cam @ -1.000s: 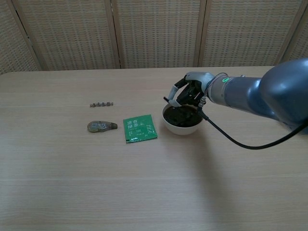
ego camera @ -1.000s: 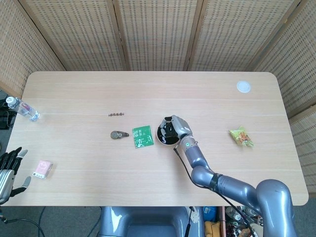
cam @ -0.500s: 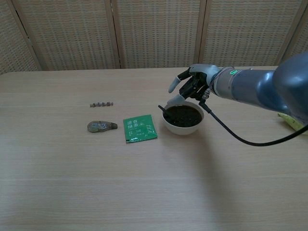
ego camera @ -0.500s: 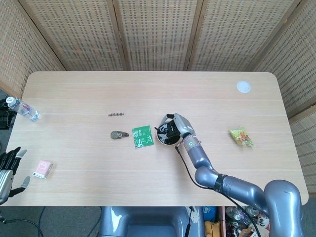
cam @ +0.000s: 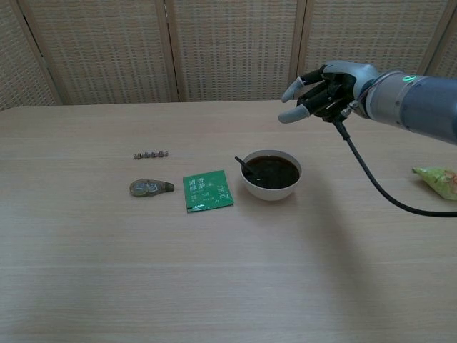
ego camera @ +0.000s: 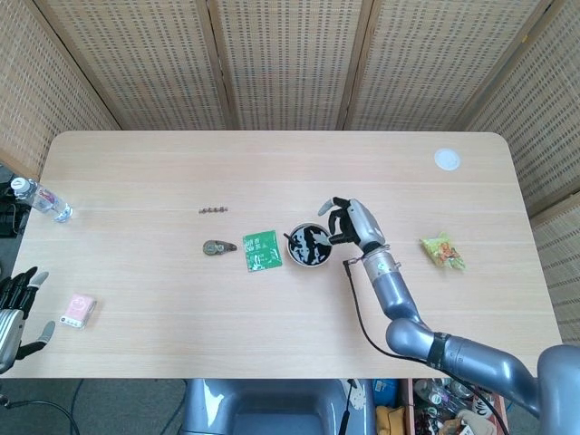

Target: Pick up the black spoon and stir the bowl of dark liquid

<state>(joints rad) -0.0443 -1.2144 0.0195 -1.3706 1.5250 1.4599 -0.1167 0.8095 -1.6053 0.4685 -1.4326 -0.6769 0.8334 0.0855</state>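
A white bowl [cam: 271, 187] of dark liquid [cam: 272, 171] stands mid-table, also seen in the head view as the bowl [ego camera: 308, 247]. The black spoon [cam: 245, 167] lies in it, its handle leaning on the left rim and sticking out. My right hand [cam: 325, 89] hovers above and to the right of the bowl, empty, fingers apart; in the head view the right hand [ego camera: 352, 222] sits just right of the bowl. My left hand [ego camera: 13, 313] hangs at the table's near left edge, fingers spread, holding nothing.
A green packet [cam: 207, 191] lies left of the bowl, then a small brown oval object [cam: 151, 187] and a short bead chain [cam: 151, 154]. A snack bag [ego camera: 443, 251] is at the right, a white lid [ego camera: 447, 159] far right, a bottle [ego camera: 40, 200] and pink item [ego camera: 79, 311] at left.
My right hand has let go of the spoon, lifted out of the bowl and moved up and to the right. The spoon stays leaning in the bowl.
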